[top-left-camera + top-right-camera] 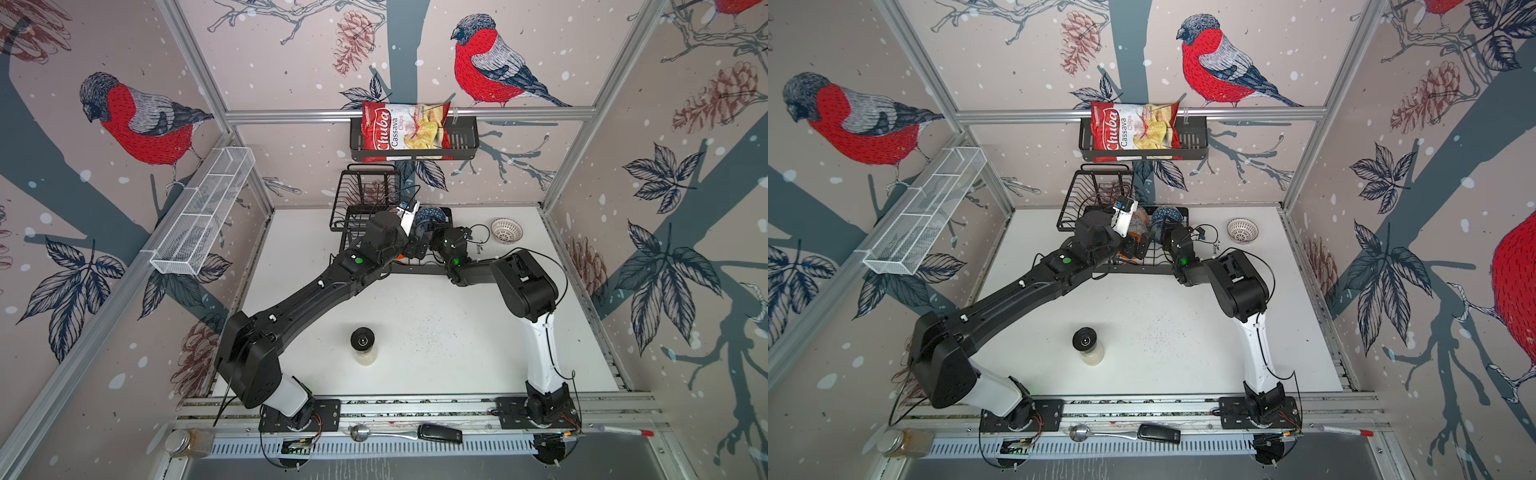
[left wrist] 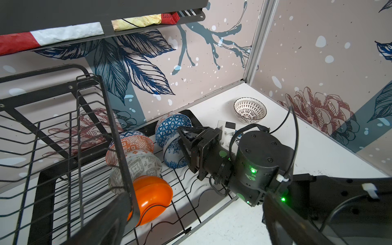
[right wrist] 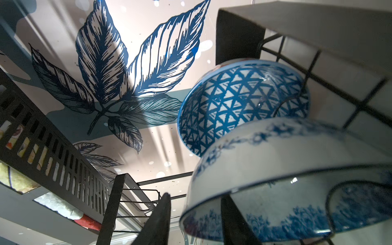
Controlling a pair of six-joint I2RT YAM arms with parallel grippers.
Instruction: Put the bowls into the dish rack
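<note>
Floral blue-white bowl [image 3: 265,169]: on edge in the dish rack [image 2: 45,191]'s lower tray, its rim between the right claw [image 3: 196,197]'s fingers.
Right claw: jaws narrow, astride that rim; whether they pinch it I cannot tell.
Triangle-patterned bowl [image 2: 171,127]: just beyond this claw, touching the floral one.
Orange-white bowl [image 2: 131,146], grey-green bowl [image 2: 140,167], orange bowl [image 2: 152,195]: a row beside the right claw, partly hidden by rack wires.
Lattice bowl [image 2: 250,110]: on the table [image 1: 415,332] outside the rack, well apart from both claws.
Left claw [image 2: 197,222]: wide, gripping nothing; fingers blurred, cut off.
</note>
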